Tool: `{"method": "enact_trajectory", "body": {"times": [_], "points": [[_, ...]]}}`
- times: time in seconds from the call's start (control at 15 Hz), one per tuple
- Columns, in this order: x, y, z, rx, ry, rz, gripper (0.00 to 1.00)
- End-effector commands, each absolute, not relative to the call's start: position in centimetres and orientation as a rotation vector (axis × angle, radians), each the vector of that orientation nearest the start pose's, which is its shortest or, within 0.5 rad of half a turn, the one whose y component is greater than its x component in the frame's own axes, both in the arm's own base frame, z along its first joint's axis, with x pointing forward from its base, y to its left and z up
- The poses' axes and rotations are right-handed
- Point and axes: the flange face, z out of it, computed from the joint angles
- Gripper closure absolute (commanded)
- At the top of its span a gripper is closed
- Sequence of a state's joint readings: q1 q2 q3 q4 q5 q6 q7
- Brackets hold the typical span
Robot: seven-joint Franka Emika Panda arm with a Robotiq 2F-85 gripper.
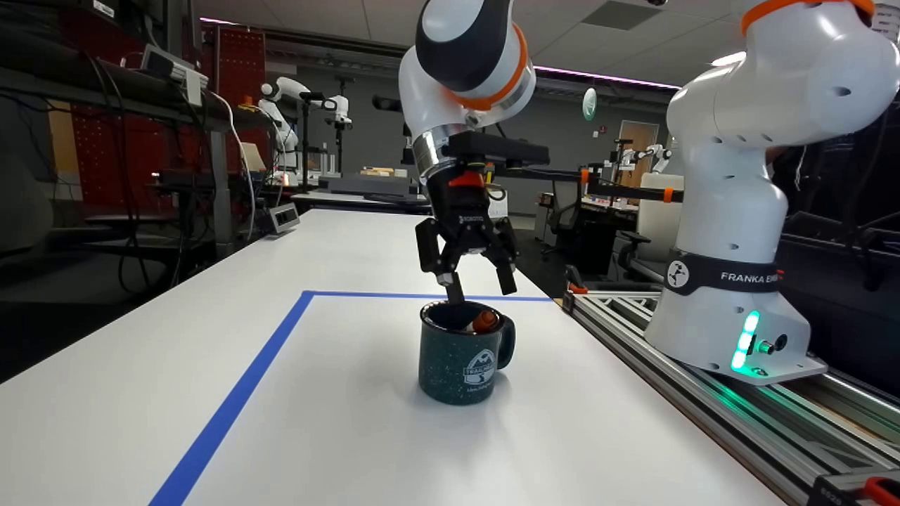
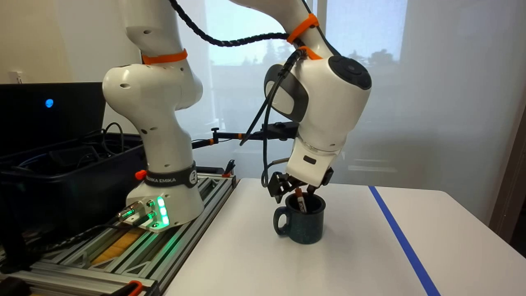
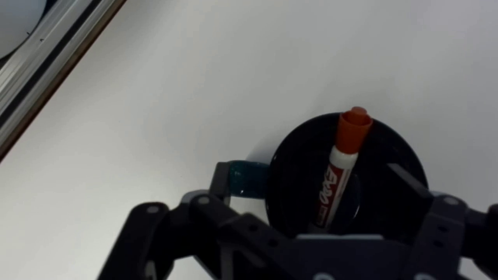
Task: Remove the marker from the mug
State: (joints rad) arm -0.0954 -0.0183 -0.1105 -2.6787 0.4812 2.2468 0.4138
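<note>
Gripper [image 1: 481, 286] spread wide at the mug [image 1: 450, 365], nothing pinched, & this marker [image 3: 339, 171], prob light, stiff, a bit slick, wants grabbing up top, approx. mid orange cap [image 3: 350, 136]!

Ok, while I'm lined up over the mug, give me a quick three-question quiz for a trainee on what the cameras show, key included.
1. Short answer: Which end of the marker points up in the mug?
2. Multiple choice: How does the claw stand?
A) shut on the marker
B) open
C) shut on the mug
3. True or false: The mug lies tipped on its side.

Key:
1. The end with the orange cap.
2. B
3. False; it stands upright on the table.
</note>
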Motion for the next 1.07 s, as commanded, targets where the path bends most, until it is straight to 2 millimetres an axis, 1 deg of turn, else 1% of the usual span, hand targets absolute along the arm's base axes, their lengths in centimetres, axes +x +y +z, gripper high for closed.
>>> {"method": "enact_trajectory", "body": {"times": [0.0, 0.27, 0.33, 0.47, 0.53, 0.6, 0.8, 0.87, 1.0], "points": [[37.3, -6.1, 22.2, -2.459, 1.366, 0.646, 0.34], [38.0, -6.0, 21.8, -2.447, 1.371, 0.655, 0.65], [38.1, -5.9, 21.7, -2.445, 1.372, 0.662, 0.58], [38.3, -5.8, 21.2, -2.445, 1.373, 0.672, 0.59], [38.4, -5.7, 21.0, -2.445, 1.373, 0.681, 0.63], [38.4, -5.7, 20.8, -2.445, 1.370, 0.689, 0.60], [38.7, -5.2, 20.1, -2.449, 1.363, 0.709, 0.61], [38.8, -5.1, 20.0, -2.452, 1.359, 0.714, 0.65], [39.2, -4.8, 19.8, -2.456, 1.350, 0.719, 0.66]]}}
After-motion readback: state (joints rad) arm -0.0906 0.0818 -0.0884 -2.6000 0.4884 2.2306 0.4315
